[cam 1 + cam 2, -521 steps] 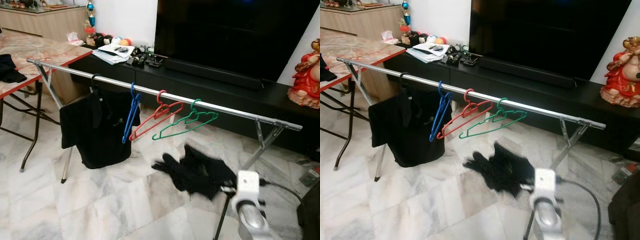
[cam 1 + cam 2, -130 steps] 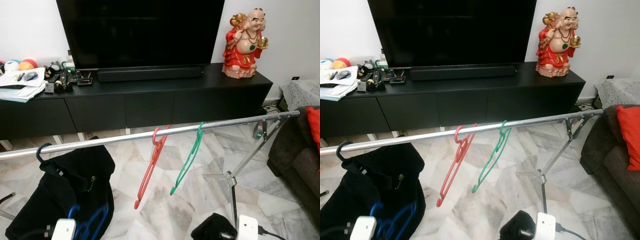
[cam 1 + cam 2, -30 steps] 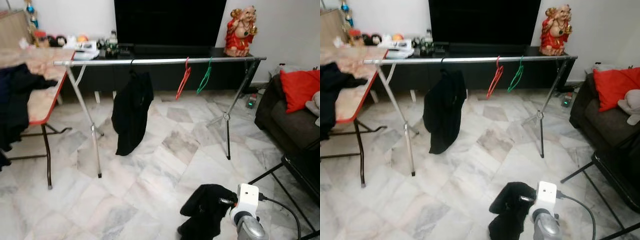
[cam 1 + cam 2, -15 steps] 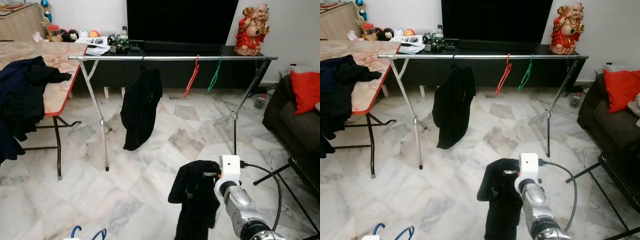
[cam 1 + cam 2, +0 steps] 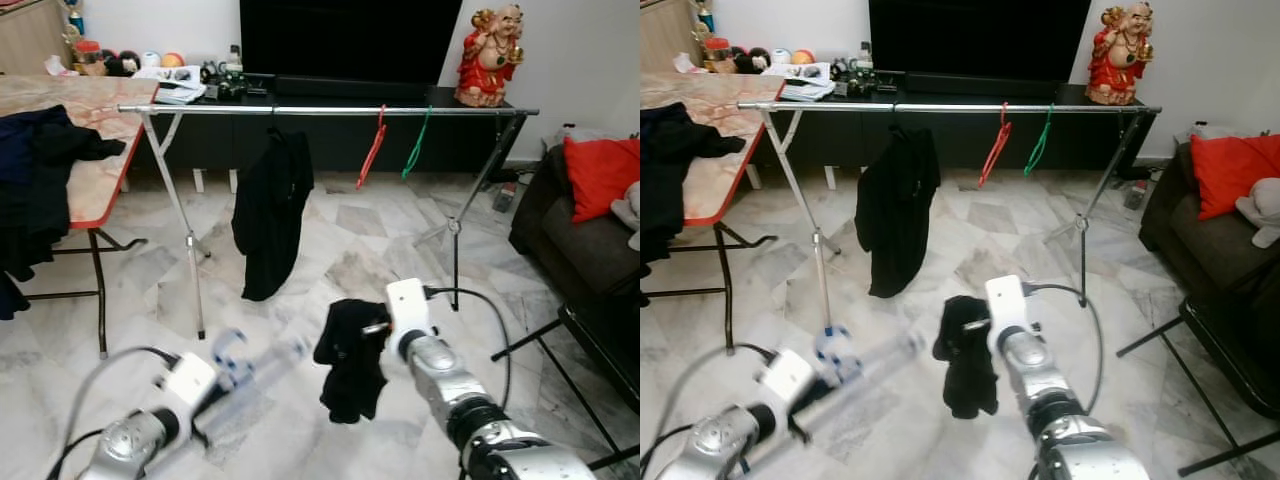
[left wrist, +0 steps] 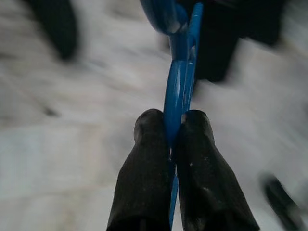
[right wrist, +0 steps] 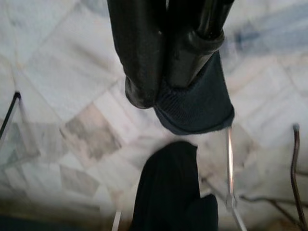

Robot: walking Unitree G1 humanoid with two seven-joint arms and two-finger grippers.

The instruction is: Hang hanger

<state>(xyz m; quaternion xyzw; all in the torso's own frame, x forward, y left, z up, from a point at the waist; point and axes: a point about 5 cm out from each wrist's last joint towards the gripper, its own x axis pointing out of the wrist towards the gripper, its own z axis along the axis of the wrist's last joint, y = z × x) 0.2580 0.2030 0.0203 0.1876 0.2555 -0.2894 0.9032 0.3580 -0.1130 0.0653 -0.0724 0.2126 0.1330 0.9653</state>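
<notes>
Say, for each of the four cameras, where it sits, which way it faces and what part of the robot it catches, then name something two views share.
Left eye view: on the head, facing forward and down at the clothes rail; both arms show.
Right eye view: same, slightly offset.
Left wrist view: along the left gripper, clamped on the blue hanger.
Right wrist view: along the right gripper, pinching the black garment above the floor.
Shared: both eye views show the rail's red hanger and green hanger.

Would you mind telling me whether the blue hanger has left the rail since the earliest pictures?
Yes. The blue hanger is off the rail and clamped in the left gripper.
</notes>
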